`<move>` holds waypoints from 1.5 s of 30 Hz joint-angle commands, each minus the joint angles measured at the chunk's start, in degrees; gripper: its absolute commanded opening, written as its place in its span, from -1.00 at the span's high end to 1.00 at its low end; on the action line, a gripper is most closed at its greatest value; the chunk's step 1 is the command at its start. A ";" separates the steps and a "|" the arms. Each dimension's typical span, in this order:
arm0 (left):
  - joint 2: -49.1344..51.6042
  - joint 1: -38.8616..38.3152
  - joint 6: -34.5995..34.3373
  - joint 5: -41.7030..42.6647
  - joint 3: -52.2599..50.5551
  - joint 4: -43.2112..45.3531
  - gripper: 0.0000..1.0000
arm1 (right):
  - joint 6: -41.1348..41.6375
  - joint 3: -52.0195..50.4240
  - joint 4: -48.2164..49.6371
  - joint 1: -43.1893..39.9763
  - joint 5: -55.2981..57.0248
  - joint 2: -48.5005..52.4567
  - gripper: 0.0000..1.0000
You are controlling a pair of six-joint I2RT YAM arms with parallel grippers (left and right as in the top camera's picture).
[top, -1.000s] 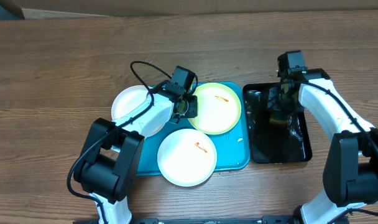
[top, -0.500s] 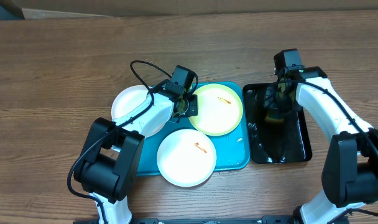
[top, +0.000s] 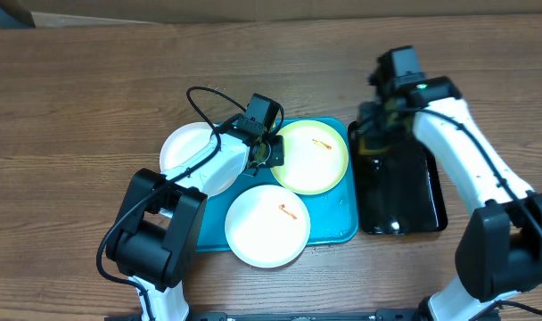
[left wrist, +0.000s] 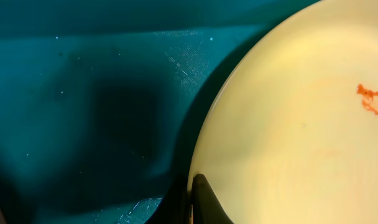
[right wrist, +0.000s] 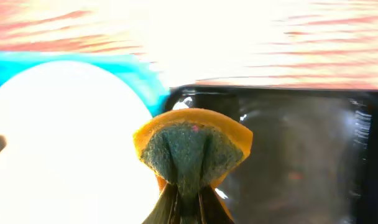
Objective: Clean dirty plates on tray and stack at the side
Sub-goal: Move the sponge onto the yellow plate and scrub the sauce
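Three dirty plates lie on or at the turquoise tray (top: 339,228). The yellow-green plate (top: 314,159) sits at the back right with an orange smear (left wrist: 371,101). One white plate (top: 266,226) overhangs the front edge and another white plate (top: 192,153) lies at the left edge, under my left arm. My left gripper (top: 273,152) is shut on the left rim of the yellow-green plate (left wrist: 301,130), one dark finger (left wrist: 206,202) lying on it. My right gripper (right wrist: 188,202) is shut on an orange sponge (right wrist: 192,146) with a green scouring face, above the tray's right edge.
A narrow black tray (top: 405,201) with a wet, shiny bottom stands right of the turquoise tray, almost touching it. Bare wooden table (top: 84,107) lies to the left, behind and in front. A black cable (top: 204,96) loops above the left arm.
My left gripper has shut on the yellow-green plate's rim. My right arm has carried the sponge from over the black tray back and left, to that tray's far-left corner.
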 commanded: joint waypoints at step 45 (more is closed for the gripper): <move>1.64 -0.39 0.28 -1.03 -0.17 -0.48 0.92 | -3.15 -5.09 23.08 11.89 -25.88 17.03 0.92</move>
